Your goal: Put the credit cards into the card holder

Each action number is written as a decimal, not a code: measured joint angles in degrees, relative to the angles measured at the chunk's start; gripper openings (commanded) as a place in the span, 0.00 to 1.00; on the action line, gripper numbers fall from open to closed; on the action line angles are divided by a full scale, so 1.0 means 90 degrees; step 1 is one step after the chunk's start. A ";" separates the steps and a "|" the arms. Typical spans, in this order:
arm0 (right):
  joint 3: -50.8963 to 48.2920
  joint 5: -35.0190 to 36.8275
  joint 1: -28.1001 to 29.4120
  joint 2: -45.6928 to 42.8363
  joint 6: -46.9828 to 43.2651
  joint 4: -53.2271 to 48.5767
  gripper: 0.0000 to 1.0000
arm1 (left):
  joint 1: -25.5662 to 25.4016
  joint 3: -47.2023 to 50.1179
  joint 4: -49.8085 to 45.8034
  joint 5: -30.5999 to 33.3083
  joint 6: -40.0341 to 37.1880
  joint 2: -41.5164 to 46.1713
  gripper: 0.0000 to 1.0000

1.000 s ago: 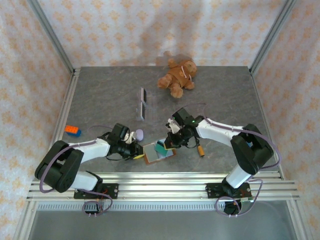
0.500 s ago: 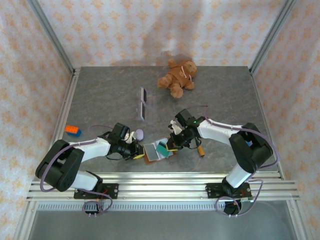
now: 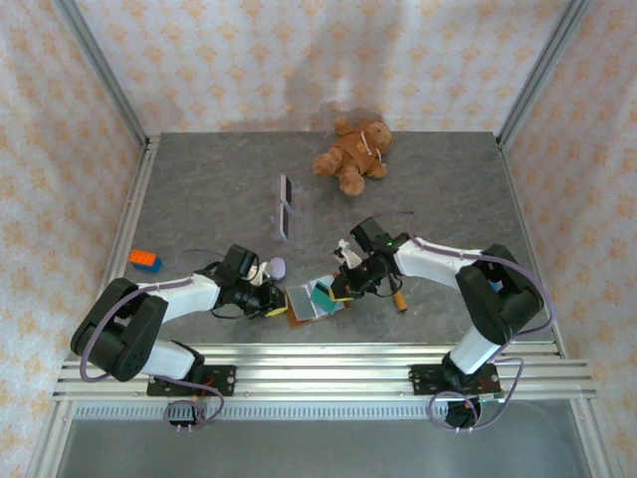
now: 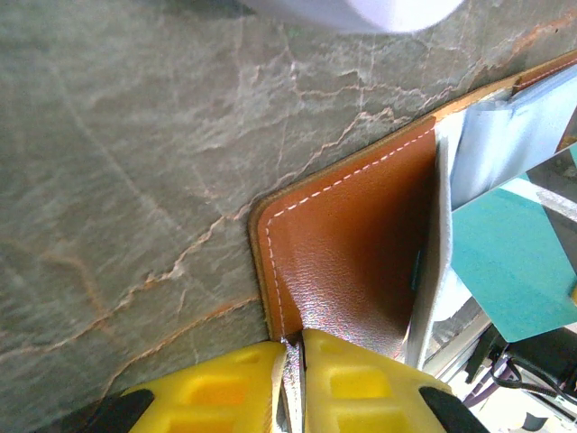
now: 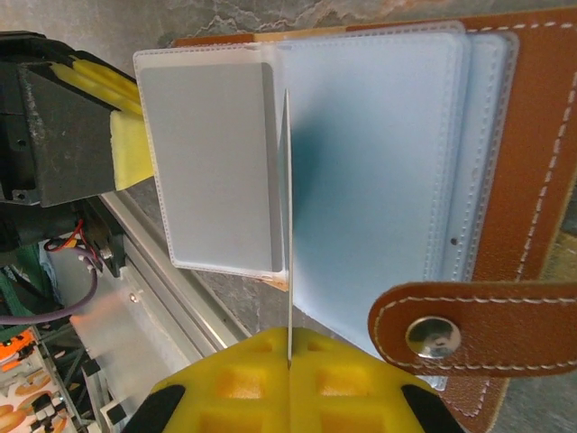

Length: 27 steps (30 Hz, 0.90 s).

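Observation:
The card holder (image 3: pixel 308 304) lies open near the front edge, brown leather outside (image 4: pixel 361 244) with pale pockets (image 5: pixel 379 153) and a snap tab (image 5: pixel 469 329). My left gripper (image 4: pixel 293 345) is shut on its leather edge, at the holder's left side (image 3: pixel 275 303). My right gripper (image 5: pixel 289 336) is shut on one of the credit cards, a teal one (image 3: pixel 321 292). From the right wrist it shows edge-on as a thin line (image 5: pixel 289 225), standing over the fold between a clear flap and the pockets. Whether its far edge sits in a pocket, I cannot tell.
A teddy bear (image 3: pixel 353 154) lies at the back. A dark flat object (image 3: pixel 285 206) sits mid-table, an orange-and-blue brick (image 3: pixel 144 261) at the left, a small purple piece (image 3: pixel 278 267) by the left arm and an orange cylinder (image 3: pixel 399 299) right of the holder. The metal rail (image 3: pixel 328 358) runs close in front.
My right gripper has carried the teal card slightly down and left, closer over the open holder. The left gripper keeps its hold and has barely moved.

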<state>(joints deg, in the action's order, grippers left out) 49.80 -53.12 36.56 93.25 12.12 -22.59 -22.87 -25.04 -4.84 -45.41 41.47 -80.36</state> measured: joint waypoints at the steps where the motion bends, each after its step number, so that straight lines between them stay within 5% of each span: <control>1: 0.0000 -0.0041 0.0000 0.0002 -0.0022 0.0017 0.00 | 0.0000 0.0000 -0.0002 0.0002 0.0000 0.0000 0.16; 21: -0.0219 -0.0680 -0.0277 0.0435 -0.0209 0.0282 0.00 | -0.0005 -0.0177 -0.0413 0.0255 -0.0165 0.0053 0.15; 27: -0.0219 -0.0794 -0.0277 0.0554 -0.0153 0.0476 0.09 | -0.0005 -0.0216 -0.0495 0.0313 -0.0214 0.0053 0.15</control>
<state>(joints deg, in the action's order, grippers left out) 47.83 -60.27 34.06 98.24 10.74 -18.31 -22.92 -26.98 -9.30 -42.59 39.55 -79.88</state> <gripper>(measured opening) 0.077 0.150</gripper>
